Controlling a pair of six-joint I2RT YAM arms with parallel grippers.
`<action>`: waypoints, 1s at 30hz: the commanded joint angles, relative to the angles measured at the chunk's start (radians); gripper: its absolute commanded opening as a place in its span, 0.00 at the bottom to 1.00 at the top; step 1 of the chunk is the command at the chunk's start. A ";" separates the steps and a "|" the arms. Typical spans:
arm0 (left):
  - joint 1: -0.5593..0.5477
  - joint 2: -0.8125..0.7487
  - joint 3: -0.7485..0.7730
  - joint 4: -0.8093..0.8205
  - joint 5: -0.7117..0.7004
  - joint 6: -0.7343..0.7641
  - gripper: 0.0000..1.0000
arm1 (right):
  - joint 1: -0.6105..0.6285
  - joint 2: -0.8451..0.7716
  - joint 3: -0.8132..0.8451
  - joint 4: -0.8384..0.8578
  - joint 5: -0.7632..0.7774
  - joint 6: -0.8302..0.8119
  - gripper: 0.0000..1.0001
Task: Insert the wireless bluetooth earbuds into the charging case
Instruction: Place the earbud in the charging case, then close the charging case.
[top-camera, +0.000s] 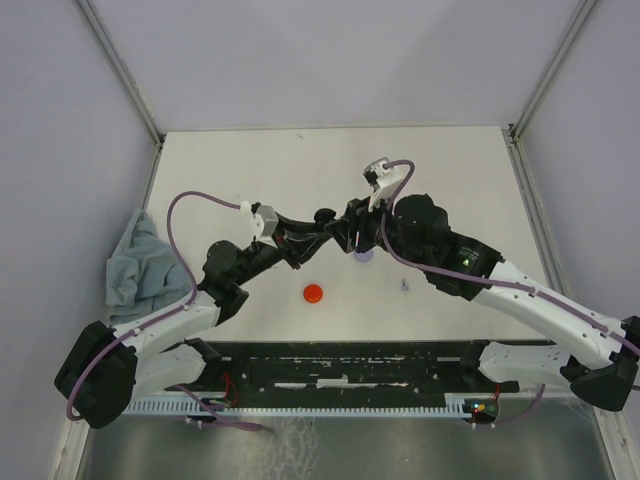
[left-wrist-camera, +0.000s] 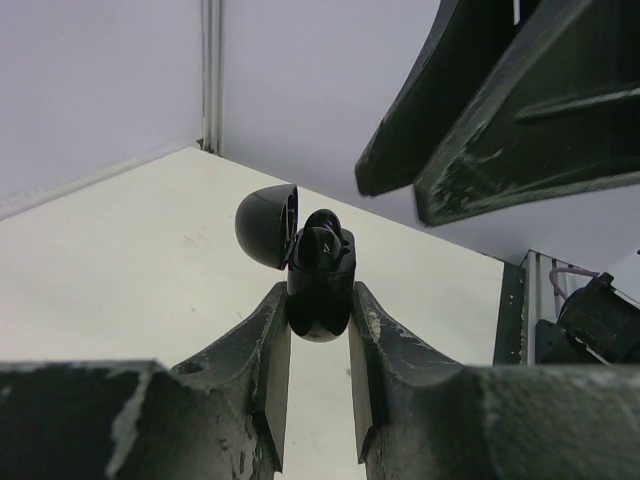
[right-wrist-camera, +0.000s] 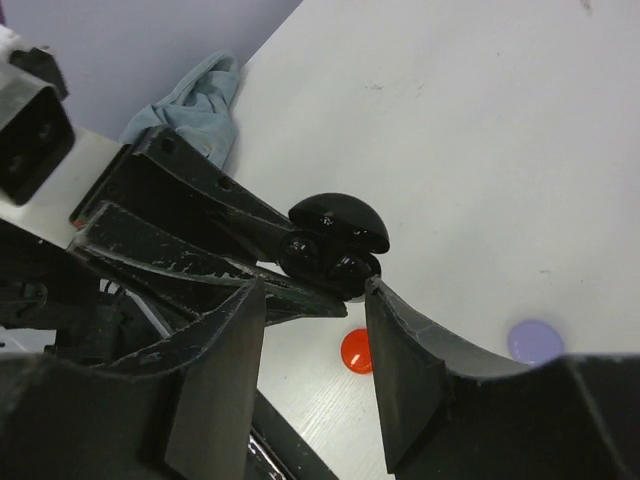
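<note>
My left gripper is shut on a black charging case and holds it above the table. The case's lid is hinged open, and two black earbuds sit in it. In the right wrist view the two buds show under the lid. My right gripper is open and empty, its jaws wide apart just at the case, and its right fingertip is at the case's edge. In the top view both grippers meet mid-table, left and right.
A round red case and a round lavender case lie on the table below the grippers. A tiny lavender bud lies to the right. A grey-blue cloth is bunched at the left edge. Walls close in three sides.
</note>
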 joint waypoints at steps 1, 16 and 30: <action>0.030 0.010 -0.008 0.035 0.030 -0.081 0.03 | 0.002 -0.037 0.122 -0.068 -0.086 -0.125 0.55; 0.124 0.028 0.018 0.052 0.336 -0.161 0.03 | -0.221 0.052 0.232 -0.190 -0.571 -0.168 0.77; 0.125 0.082 0.081 0.076 0.386 -0.174 0.03 | -0.270 0.201 0.161 -0.036 -0.763 -0.038 0.81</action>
